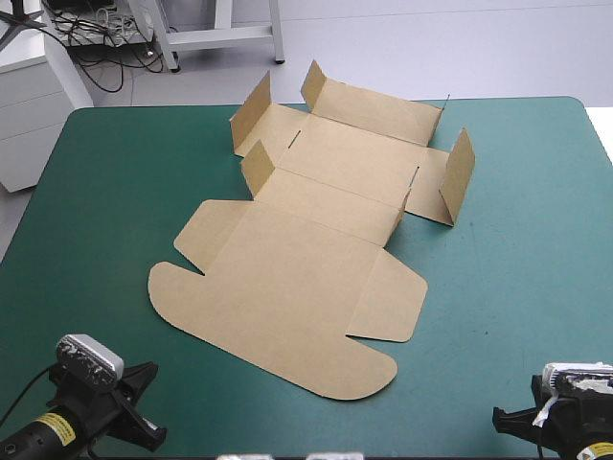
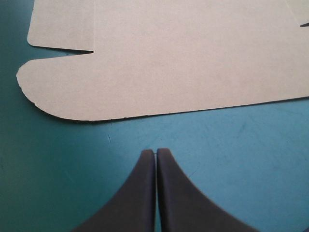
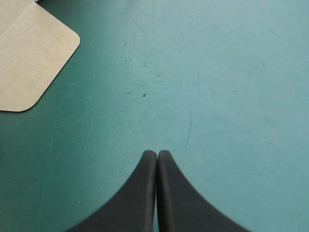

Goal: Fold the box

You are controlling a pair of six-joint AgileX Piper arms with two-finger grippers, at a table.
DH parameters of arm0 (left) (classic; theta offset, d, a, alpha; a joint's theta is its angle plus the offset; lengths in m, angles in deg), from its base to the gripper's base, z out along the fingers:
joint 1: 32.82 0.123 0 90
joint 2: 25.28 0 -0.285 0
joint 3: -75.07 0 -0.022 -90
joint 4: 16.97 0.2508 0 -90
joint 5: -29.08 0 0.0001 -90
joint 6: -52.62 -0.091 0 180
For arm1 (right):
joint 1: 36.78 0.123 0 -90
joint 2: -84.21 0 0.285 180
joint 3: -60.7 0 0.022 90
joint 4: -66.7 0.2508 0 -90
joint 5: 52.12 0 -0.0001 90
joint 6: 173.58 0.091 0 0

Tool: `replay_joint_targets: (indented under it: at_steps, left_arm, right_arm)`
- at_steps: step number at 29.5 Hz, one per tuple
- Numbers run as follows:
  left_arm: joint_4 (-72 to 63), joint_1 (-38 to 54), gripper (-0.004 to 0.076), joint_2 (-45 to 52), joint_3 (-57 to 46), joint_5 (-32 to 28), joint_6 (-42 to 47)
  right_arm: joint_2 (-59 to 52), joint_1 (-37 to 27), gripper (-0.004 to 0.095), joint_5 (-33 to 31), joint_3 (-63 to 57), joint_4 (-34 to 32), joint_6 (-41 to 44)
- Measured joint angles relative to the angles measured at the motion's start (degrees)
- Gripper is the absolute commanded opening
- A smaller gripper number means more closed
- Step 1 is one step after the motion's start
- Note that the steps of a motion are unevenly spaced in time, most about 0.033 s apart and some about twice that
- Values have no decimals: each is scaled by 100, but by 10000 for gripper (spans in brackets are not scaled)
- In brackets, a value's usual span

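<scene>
The brown box (image 1: 306,240) lies as a cut sheet across the middle of the teal-green table, its wide lid panel flat toward the near side and several small flaps raised at the far end. My left gripper (image 1: 144,407) rests at the near left corner, shut and empty. In the left wrist view the left gripper (image 2: 155,152) points at the box's rounded near edge (image 2: 145,63), a short gap of cover between them. My right gripper (image 1: 508,422) sits at the near right corner, shut; in its own view the right gripper (image 3: 157,153) hangs above bare cover, a rounded box flap (image 3: 29,63) off ahead to one side.
The teal-green cover (image 1: 517,240) lies bare to the right of the box and along the near edge. White furniture and cables stand beyond the far left corner of the table.
</scene>
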State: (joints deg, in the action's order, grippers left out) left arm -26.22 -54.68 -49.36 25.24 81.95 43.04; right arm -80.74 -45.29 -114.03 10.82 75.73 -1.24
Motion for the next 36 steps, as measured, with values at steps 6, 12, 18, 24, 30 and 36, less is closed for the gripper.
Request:
replay_joint_targets:
  at_steps: [6,12,18,24,30,36]
  left_arm:
    - [0,0,-10,0,0,0,0]
    - [0,0,-10,0,0,0,0]
    - [0,0,-10,0,0,0,0]
    - [0,0,-10,0,0,0,0]
    - [0,0,-10,0,0,0,0]
    - [0,0,-10,0,0,1,0]
  right_arm:
    - [0,0,-20,0,0,0,0]
    - [0,0,-20,0,0,0,0]
    - [106,0,-19,-152,92,0,18]
    - [1084,0,-19,-718,1201,-47,59]
    - [2681,0,-18,-949,3129,-37,175]
    - [4208,0,-19,-949,4614,293,193]
